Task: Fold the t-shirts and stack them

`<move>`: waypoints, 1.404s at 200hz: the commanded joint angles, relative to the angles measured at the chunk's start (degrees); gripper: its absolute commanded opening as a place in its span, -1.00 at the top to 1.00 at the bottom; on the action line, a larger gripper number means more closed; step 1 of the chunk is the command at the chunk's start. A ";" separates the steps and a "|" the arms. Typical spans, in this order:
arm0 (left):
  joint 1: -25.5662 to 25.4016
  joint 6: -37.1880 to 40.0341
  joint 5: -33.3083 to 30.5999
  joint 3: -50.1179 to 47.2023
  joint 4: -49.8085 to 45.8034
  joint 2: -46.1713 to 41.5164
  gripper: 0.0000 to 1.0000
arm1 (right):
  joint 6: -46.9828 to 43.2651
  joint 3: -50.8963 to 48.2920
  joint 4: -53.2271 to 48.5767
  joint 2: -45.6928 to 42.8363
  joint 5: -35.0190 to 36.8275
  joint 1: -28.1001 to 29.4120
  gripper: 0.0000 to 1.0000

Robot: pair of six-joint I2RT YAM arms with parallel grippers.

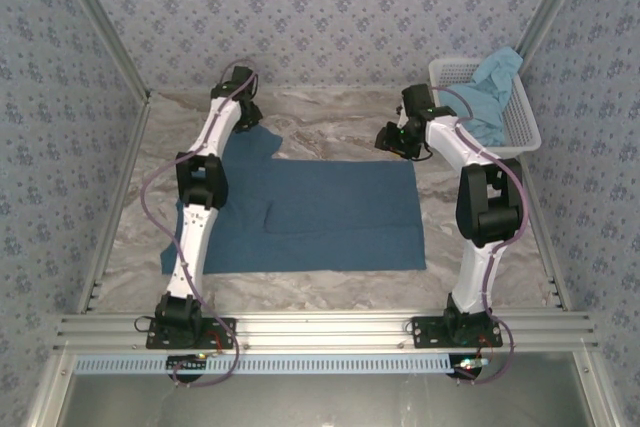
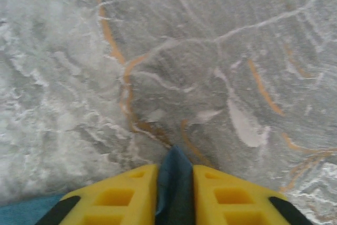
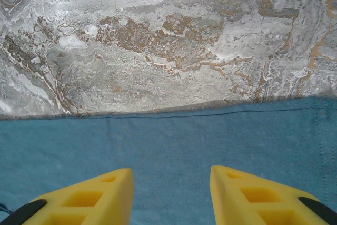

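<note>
Here, a dark teal-blue cloth t-shirt (image 1: 330,217) lies spread flat across the middle of the grey marble-patterned table (image 1: 330,112), its long lower edge running parallel to the table's near edge. The left arm (image 1: 200,197) reaches over the shirt's left side to its far-left part. There the left gripper (image 2: 175,169) has its yellow fingers (image 2: 131,193) pinched narrowly on a raised fold of the dark cloth. Nearer the table's right edge, the right gripper (image 3: 171,171) hangs above the shirt's far hem, jaws moderately parted and holding nothing. In the far right corner stands a white plastic mesh basket (image 1: 525,125), with a lighter sky-blue t-shirt (image 1: 492,87) crumpled inside and draped over its rim.
</note>
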 commanded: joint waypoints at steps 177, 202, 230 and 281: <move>1.23 3.57 10.24 -0.19 -7.46 -9.99 1.00 | -1.18 12.28 -8.76 15.48 21.52 -1.97 0.11; 1.23 4.01 10.71 -0.41 -8.29 -10.42 1.00 | -1.48 13.01 -9.28 16.62 20.76 -2.42 0.11; 1.23 4.05 10.88 -0.77 -8.55 -10.70 1.00 | -0.67 12.48 -9.61 17.15 20.20 -2.43 0.11; 1.14 3.92 10.93 -0.77 -9.52 -10.92 1.00 | 0.19 10.44 -9.10 16.71 19.85 -2.17 0.34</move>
